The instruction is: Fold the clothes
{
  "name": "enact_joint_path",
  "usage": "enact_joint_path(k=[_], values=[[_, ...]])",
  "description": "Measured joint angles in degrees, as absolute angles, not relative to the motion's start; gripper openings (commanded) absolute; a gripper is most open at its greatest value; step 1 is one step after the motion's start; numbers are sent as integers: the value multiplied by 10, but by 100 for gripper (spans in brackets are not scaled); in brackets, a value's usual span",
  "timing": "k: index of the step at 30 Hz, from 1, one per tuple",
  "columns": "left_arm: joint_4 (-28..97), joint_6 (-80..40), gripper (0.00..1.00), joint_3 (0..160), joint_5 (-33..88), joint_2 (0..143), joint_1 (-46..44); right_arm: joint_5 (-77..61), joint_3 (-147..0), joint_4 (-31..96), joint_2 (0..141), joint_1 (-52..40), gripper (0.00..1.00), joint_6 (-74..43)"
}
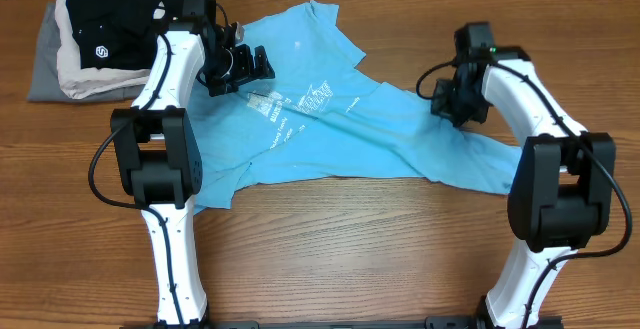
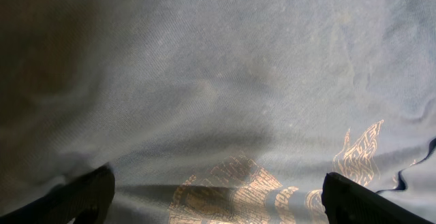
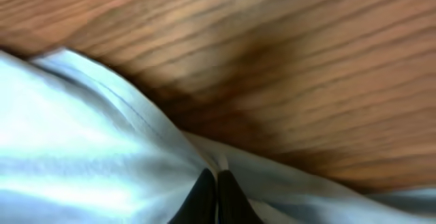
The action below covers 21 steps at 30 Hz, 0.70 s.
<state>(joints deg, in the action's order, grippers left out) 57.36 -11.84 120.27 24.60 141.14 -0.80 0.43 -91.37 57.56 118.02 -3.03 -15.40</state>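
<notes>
Firmly, right fingers (image 3: pixel 201 201) on T-shirt (image 3: pixel 82 163)

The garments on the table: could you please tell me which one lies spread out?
The sky-blue T-shirt: it lies open and crumpled by itself, while the black garment, beige garment and grey garment sit stacked in a pile.

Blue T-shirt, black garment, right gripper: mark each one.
blue T-shirt (image 1: pixel 350 129), overhead view, middle of its body.
black garment (image 1: pixel 115 19), overhead view, fabric above its white logo.
right gripper (image 3: pixel 216 197), right wrist view, between its shut fingertips, pinching the shirt.
</notes>
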Motion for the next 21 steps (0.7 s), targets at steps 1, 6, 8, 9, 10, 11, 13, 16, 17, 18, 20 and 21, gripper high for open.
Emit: enact_joint_path(k=[1,6,8,9,10,11,13,16,17,18,20,21], values=[[575,-118,100,1203,246,1411,-8,8,-927,592,1180,-30,4,-157],[582,-119,100,1203,244,1411,-8,19,-983,703,1180,-30,4,-175],[585,-119,100,1204,242,1411,-8,20,-999,752,1180,-30,4,-188],[585,-118,100,1204,242,1411,-8,19,-1003,776,1179,-30,4,-194],[586,-118,100,1204,242,1411,-8,19,-1005,799,1178,-30,4,-202],[585,-119,100,1204,242,1411,-8,19,-1005,817,1176,-30,4,-209],[586,-119,100,1204,242,1411,-8,17,-1005,860,1170,-30,4,-219],[586,-119,100,1204,240,1411,-8,10,-1005,904,1149,-32,4,-234],[586,-119,100,1204,240,1411,-8,8,-1005,918,1138,-32,4,-241],[588,-118,100,1204,239,1411,-8,6,-1005,930,1127,-34,4,-246],[596,-118,100,1204,238,1411,-8,4,-1005,954,1097,-40,4,-258],[601,-118,100,1205,237,1411,-8,4,-1005,962,1080,-45,4,-265]])
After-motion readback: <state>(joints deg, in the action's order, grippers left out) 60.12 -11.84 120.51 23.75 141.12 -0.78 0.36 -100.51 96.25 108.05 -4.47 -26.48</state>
